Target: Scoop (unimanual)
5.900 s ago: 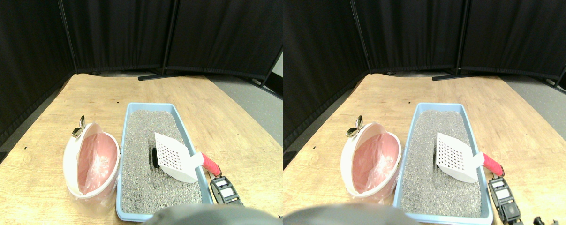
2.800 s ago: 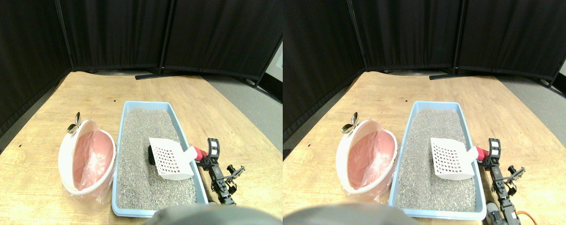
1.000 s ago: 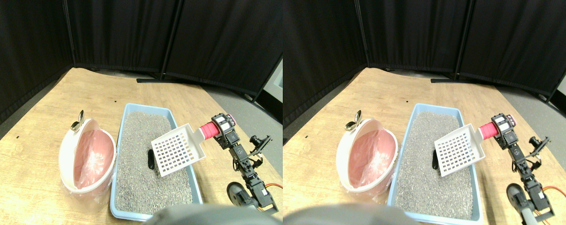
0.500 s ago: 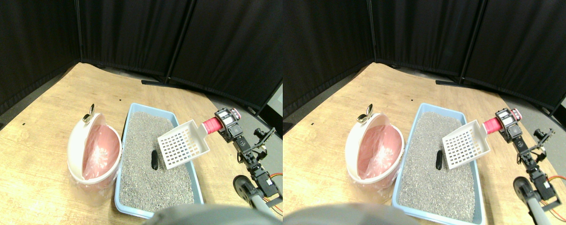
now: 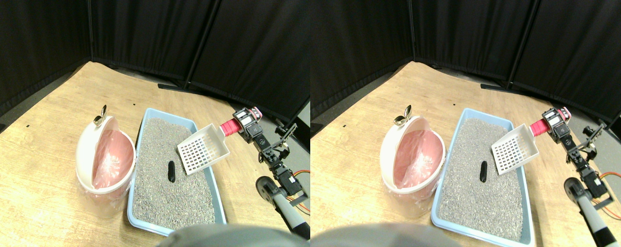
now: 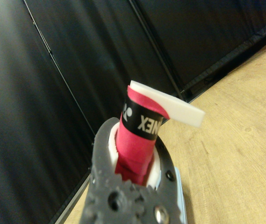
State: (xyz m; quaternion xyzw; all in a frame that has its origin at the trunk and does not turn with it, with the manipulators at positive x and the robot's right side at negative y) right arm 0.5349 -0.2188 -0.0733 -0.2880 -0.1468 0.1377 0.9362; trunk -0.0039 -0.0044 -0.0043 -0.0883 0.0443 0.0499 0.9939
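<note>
Lifted since a moment ago, my gripper (image 5: pixel 244 119) stays clamped on the scoop (image 5: pixel 203 150) by its red handle (image 6: pixel 136 140), holding it above the tray (image 5: pixel 213 182) right edge; the dark lump (image 5: pixel 171 171) lies on the litter (image 5: pixel 163 149) beside the bin (image 5: pixel 86 149).

Wooden tabletop (image 5: pixel 42 170) under litter tray (image 5: pixel 138 149), bin (image 5: pixel 86 154)

A: What fills the middle?
B: A red-wrapped handle (image 6: pixel 135 151) with a black band, seated between the tool's (image 6: pixel 133 186) grey jaws.
A: Behind it?
B: Black curtains (image 6: pixel 67 70) and the wooden tabletop (image 6: pixel 235 140).
</note>
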